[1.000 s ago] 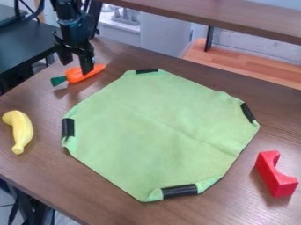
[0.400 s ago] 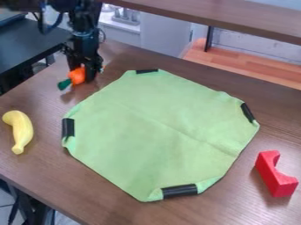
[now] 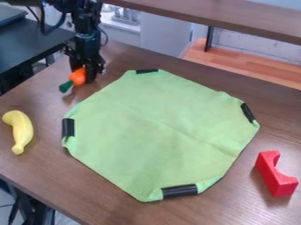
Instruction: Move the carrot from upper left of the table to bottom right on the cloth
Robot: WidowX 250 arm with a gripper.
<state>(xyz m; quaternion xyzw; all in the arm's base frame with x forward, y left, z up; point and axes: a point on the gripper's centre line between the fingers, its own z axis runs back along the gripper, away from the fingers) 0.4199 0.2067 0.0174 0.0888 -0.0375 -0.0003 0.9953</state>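
The carrot [image 3: 77, 77] is held near the upper left of the table [image 3: 44, 169], its orange body pinched between the fingers of the black gripper [image 3: 82, 77]. Its long axis is set aslant, with the green top [image 3: 66, 86] pointed down and to the left in the view, away from the cloth [image 3: 153, 132]. Whether the table is touched by the carrot cannot be told.

The move is governed by the line from gripper to goal: the bottom right of the cloth is placed diagonally down and across, with nearly the whole cloth to be crossed. Enough height is needed for the trailing green top to be kept from dragging over the near edge. The carrot is best set down inside the black strips [image 3: 179, 190], short of the red block [image 3: 275, 173]; if carried too far, the cloth could be missed.
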